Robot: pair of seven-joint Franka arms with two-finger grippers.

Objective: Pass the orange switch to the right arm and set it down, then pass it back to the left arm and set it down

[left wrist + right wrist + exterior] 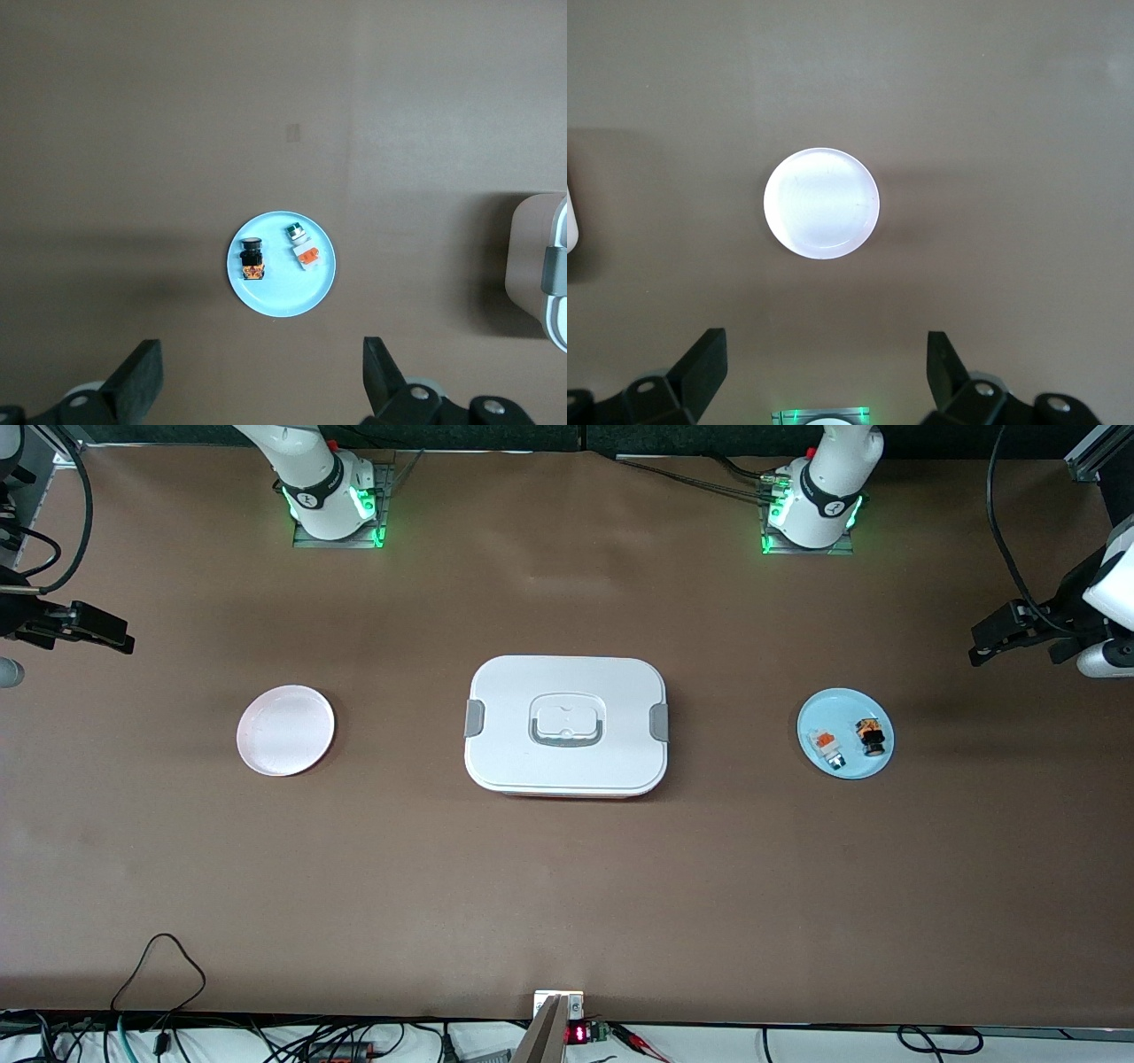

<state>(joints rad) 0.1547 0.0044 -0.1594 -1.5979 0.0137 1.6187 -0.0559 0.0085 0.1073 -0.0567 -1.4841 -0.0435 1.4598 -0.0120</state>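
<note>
We see a wide brown table (567, 886) with a matte surface that fills nearly the whole front view. Soft light falls from above, leaving faint, blurred shadows on the brown. Along the table's edge nearest the front camera runs a white strip (797, 1045) strewn with black cables (159, 974), and a small red display (577, 1034) glows there. At the corner toward the left arm's end stands a piece of aluminium framing (1099, 452).
</note>
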